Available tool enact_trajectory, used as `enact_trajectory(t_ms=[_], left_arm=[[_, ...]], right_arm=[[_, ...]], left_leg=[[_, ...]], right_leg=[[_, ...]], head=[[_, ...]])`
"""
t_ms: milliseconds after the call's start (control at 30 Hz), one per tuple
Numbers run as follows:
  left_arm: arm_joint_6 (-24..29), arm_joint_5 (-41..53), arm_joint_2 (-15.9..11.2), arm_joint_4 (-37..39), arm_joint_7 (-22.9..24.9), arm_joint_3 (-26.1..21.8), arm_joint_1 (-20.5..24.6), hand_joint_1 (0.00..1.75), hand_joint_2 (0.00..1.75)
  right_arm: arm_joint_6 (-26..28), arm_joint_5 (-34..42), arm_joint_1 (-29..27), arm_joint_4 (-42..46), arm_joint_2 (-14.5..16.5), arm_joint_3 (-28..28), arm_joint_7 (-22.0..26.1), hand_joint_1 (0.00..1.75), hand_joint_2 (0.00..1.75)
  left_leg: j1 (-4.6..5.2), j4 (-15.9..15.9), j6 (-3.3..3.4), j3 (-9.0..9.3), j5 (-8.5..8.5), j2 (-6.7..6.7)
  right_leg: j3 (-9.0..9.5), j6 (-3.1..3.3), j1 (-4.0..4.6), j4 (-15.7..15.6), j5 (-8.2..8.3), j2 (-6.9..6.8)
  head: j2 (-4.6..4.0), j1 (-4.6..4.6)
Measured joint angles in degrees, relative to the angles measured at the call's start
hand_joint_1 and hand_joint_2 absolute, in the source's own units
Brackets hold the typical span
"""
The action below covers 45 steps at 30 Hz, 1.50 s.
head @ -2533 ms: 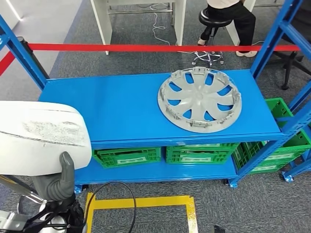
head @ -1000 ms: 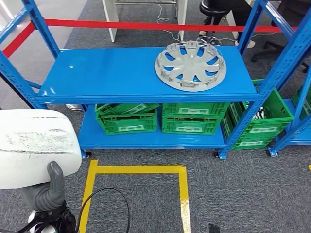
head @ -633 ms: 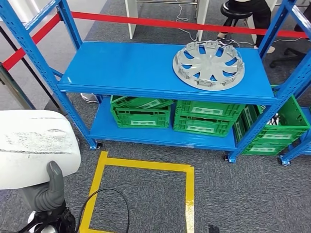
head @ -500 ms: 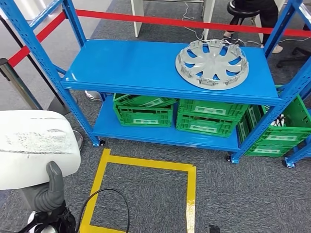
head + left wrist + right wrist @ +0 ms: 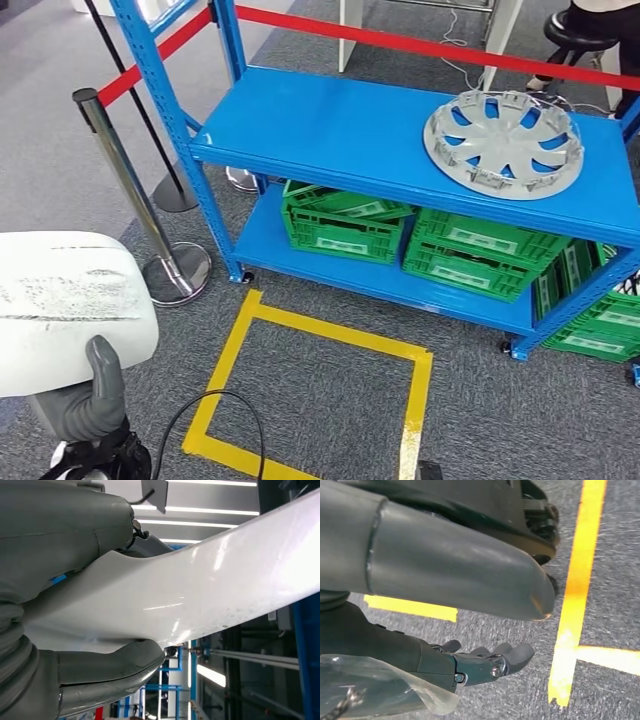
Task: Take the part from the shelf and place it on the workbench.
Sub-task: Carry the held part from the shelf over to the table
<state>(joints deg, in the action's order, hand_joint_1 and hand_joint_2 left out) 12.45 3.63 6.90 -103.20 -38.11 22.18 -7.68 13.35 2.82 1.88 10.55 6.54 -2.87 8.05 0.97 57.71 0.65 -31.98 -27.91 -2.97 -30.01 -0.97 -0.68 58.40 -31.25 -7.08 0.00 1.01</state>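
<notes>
Above the shelf (image 5: 355, 120) top we see open room left of the hubcap (image 5: 503, 140). A blue upright (image 5: 177, 130) and a stanchion post (image 5: 132, 185) stand to the left. Our left hand (image 5: 94, 405) grips a white panel (image 5: 64, 305), perhaps blocking that side.

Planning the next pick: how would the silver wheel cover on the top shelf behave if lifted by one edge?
The wheel cover is likely light for its size: thin, with open cutouts between spokes. It may flex somewhat when lifted by its rim. It lies flat on the blue shelf, so it is unlikely to roll, though it could slide on that glossy surface.
</notes>
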Motion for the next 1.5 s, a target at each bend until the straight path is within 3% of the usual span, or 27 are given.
enact_trajectory(t_ms=[67,133,200,233,300,333,400,433,500,533,567,633,700,733,800,867,933,1000,1033,1100,1167,1233,1267,1300,1367,1433,1500], left_arm=[[0.1,-0.01,0.09,-0.19,-0.02,-0.07,-0.08,1.75,1.75],[0.15,0.15,0.17,-0.3,-0.02,-0.14,-0.08,1.75,1.75],[0.14,0.43,0.17,-0.3,-0.01,-0.17,-0.2,1.75,1.75],[0.14,0.53,0.16,-0.3,-0.01,-0.18,-0.24,1.75,1.75],[0.15,0.58,0.16,-0.3,-0.01,-0.19,-0.26,1.75,1.75],[0.19,0.59,0.16,-0.3,-0.01,-0.21,-0.25,1.75,1.75],[0.34,0.62,0.17,-0.32,0.01,-0.24,-0.17,1.75,1.75],[0.44,0.68,0.17,-0.35,0.02,-0.26,-0.16,1.75,1.75],[0.53,0.91,0.12,-0.4,0.03,-0.29,-0.26,1.75,1.75],[0.51,1.12,0.08,-0.42,0.04,-0.3,-0.3,1.75,1.75],[0.45,1.4,0.02,-0.43,0.08,-0.3,-0.28,1.75,1.75],[0.33,1.98,-0.1,-0.44,0.19,-0.27,-0.21,1.75,1.75],[0.31,2.31,-0.26,-0.43,0.25,-0.24,-0.33,1.75,1.75],[0.31,2.41,-0.36,-0.43,0.26,-0.24,-0.43,1.75,1.75],[0.31,2.63,-0.5,-0.44,0.25,-0.24,-0.51,1.75,1.75],[0.32,2.85,-0.6,-0.47,0.22,-0.24,-0.45,1.75,1.75],[0.34,2.91,-0.7,-0.53,0.2,-0.24,-0.4,1.75,1.75],[0.39,2.97,-0.81,-0.61,0.19,-0.25,-0.57,1.75,1.75],[0.45,3.04,-0.85,-0.67,0.17,-0.25,-0.72,1.75,1.75],[0.61,3.25,-0.85,-0.8,0.14,-0.23,-0.77,1.75,1.75],[0.75,3.47,-0.84,-0.84,0.14,-0.19,-0.78,1.75,1.75],[0.92,3.81,-0.86,-0.84,0.2,-0.16,-0.98,1.75,1.75],[1.09,4.02,-0.88,-0.84,0.27,-0.16,-1.05,1.75,1.75],[1.28,4.25,-0.89,-0.84,0.38,-0.15,-1.1,1.75,1.75],[1.71,4.6,-0.88,-0.84,0.58,-0.15,-1.16,1.75,1.75],[2.03,4.86,-0.88,-0.84,0.77,-0.13,-1.3,1.75,1.75],[2.24,5.03,-0.92,-0.84,0.9,-0.09,-1.52,1.75,1.75]], right_arm=[[0.26,-0.48,0.03,-0.02,0.0,-0.44,-0.38,0.0,0.0],[0.61,-0.72,-0.08,-0.07,-0.02,-0.79,-0.94,0.0,0.0],[0.9,-0.86,-0.21,-0.12,-0.07,-1.04,-1.47,0.0,0.0],[0.98,-0.91,-0.29,-0.14,-0.08,-1.13,-1.63,0.0,0.0],[1.03,-0.94,-0.33,-0.16,-0.09,-1.23,-1.76,0.0,0.0],[1.04,-0.97,-0.37,-0.19,-0.09,-1.29,-1.77,0.0,0.0],[1.12,-1.07,-0.36,-0.24,-0.09,-1.49,-1.53,0.0,0.0],[1.17,-1.19,-0.34,-0.26,-0.09,-1.57,-1.36,0.0,0.0],[1.21,-1.49,-0.25,-0.25,-0.05,-1.71,-0.95,0.0,0.0],[1.18,-1.7,-0.23,-0.25,-0.04,-1.8,-0.78,0.0,0.0],[1.09,-1.9,-0.25,-0.25,-0.02,-1.92,-0.58,0.0,0.0],[0.89,-2.34,-0.33,-0.25,-0.03,-2.14,-0.47,0.0,0.0],[0.78,-2.88,-0.36,-0.25,-0.04,-2.43,-0.74,0.0,0.0],[0.78,-3.13,-0.32,-0.25,-0.04,-2.61,-0.89,0.0,0.0],[0.8,-3.38,-0.22,-0.25,-0.03,-2.92,-0.89,0.0,0.0],[0.84,-3.45,-0.17,-0.25,-0.02,-3.07,-0.66,0.0,0.0],[0.86,-3.46,-0.09,-0.25,-0.02,-3.1,-0.45,0.0,0.0],[0.82,-3.66,0.09,-0.21,-0.02,-3.22,-0.32,0.0,0.0],[0.76,-3.8,0.17,-0.17,-0.02,-3.33,-0.27,0.0,0.0],[0.68,-3.99,0.16,-0.1,-0.02,-3.54,-0.16,0.0,0.0],[0.78,-4.08,0.03,-0.1,-0.05,-3.6,-0.13,0.0,0.0],[1.01,-4.27,-0.06,-0.1,-0.1,-3.73,-0.25,0.0,0.0],[1.1,-4.32,-0.1,-0.11,-0.11,-3.81,-0.37,0.0,0.0],[1.18,-4.31,-0.12,-0.11,-0.11,-3.88,-0.5,0.0,0.0],[1.34,-4.32,-0.18,-0.16,-0.11,-3.96,-0.73,0.0,0.0],[1.62,-4.59,-0.15,-0.26,-0.11,-4.08,-0.91,0.0,0.0],[1.86,-4.86,-0.04,-0.32,-0.13,-4.29,-1.09,0.0,0.0]], left_leg=[[-0.32,-1.02,0.66,0.22,0.72,1.29],[-0.46,-1.45,1.12,0.18,1.13,2.55],[-0.39,-1.33,1.24,-0.01,1.19,3.96],[-0.38,-1.19,1.24,-0.04,1.19,4.76],[-0.47,-0.67,1.05,-0.07,1.06,6.46],[-0.49,-0.25,0.8,-0.22,0.9,7.24],[-0.51,0.93,0.2,-0.98,0.61,8.63],[-0.55,1.31,-0.12,-1.43,0.64,9.25],[-0.71,1.62,-0.62,-2.05,0.81,10.26],[-0.68,2.1,-0.91,-2.39,0.5,9.72],[-0.65,3.45,-1.22,-3.07,-0.33,8.53],[-0.72,9.5,-1.9,-5.88,-3.4,5.22],[-1.01,16.33,-2.29,-9.16,-5.82,3.82],[-1.1,17.55,-2.29,-9.79,-5.66,3.59],[-1.02,13.53,-1.88,-7.93,-2.45,2.99],[-0.32,5.92,-0.98,-4.25,0.79,0.44],[0.42,2.05,-0.2,-2.52,1.38,-1.36],[0.53,1.32,0.28,-2.41,1.29,-0.37],[0.38,0.82,0.52,-2.16,1.51,0.32],[-0.01,-0.17,1.1,-1.58,1.99,1.7],[-0.12,-0.34,1.42,-1.46,2.12,3.08],[-0.11,-0.27,1.5,-1.43,2.07,4.7],[-0.14,-0.16,1.48,-1.41,2.04,5.61],[-0.21,0.04,1.36,-1.39,1.96,6.57],[-0.32,0.81,0.89,-1.55,1.55,8.25],[-0.43,1.6,0.26,-2.08,1.23,9.6],[-0.66,1.81,-0.35,-2.57,1.38,10.88]], right_leg=[[-0.88,-0.47,-0.1,1.92,-1.66,2.32],[-3.93,-0.58,-0.13,8.23,-5.03,5.81],[-6.98,-0.63,-0.09,14.44,-7.05,6.89],[-7.35,-0.68,-0.09,15.07,-6.51,7.0],[-5.16,-0.83,-0.28,10.25,-2.67,7.66],[-3.5,-0.93,-0.48,6.72,-1.05,8.99],[-1.15,-0.87,-0.82,1.88,0.15,11.3],[-0.84,-0.7,-0.81,1.39,-0.19,11.77],[-0.68,-0.19,-0.76,1.31,-0.09,10.45],[-0.6,0.09,-0.81,1.27,0.0,9.71],[-0.52,0.34,-0.9,1.16,0.06,8.89],[-0.4,0.69,-0.9,1.04,0.03,7.24],[-0.36,0.85,-0.76,1.05,-0.13,5.46],[-0.29,0.9,-0.7,1.06,-0.26,4.62],[0.07,0.89,-0.59,1.02,-0.58,3.12],[0.57,0.71,-0.41,0.88,-0.97,1.83],[0.88,0.35,-0.16,0.68,-1.22,0.61],[1.29,-0.08,-0.03,0.27,-1.34,-0.61],[1.38,-0.28,-0.06,0.32,-1.66,-0.1],[0.05,-0.57,-0.15,3.31,-3.6,3.2],[-3.82,-0.62,-0.17,10.52,-6.61,6.45],[-7.27,-0.76,-0.11,15.66,-7.34,7.07],[-7.69,-0.85,-0.13,15.28,-6.02,7.13],[-7.04,-0.93,-0.24,12.74,-3.73,7.4],[-4.37,-1.1,-0.64,5.68,0.16,9.64],[-2.56,-0.85,-0.83,2.23,0.91,11.8],[-2.1,-0.17,-0.66,1.99,0.78,11.37]], head=[[0.0,0.11],[0.0,0.35],[0.0,0.46],[0.0,0.45],[0.0,0.46],[0.0,0.47],[0.0,0.4],[0.0,0.38],[0.0,0.4],[0.0,0.33],[0.0,0.13],[0.0,-0.28],[0.0,-0.38],[0.0,-0.39],[0.0,-0.38],[0.0,-0.38],[0.0,-0.37],[0.0,-0.4],[0.0,-0.35],[0.0,-0.11],[0.0,0.14],[0.0,0.25],[0.0,0.26],[0.0,0.26],[0.0,0.26],[0.0,0.21],[0.0,0.2]])
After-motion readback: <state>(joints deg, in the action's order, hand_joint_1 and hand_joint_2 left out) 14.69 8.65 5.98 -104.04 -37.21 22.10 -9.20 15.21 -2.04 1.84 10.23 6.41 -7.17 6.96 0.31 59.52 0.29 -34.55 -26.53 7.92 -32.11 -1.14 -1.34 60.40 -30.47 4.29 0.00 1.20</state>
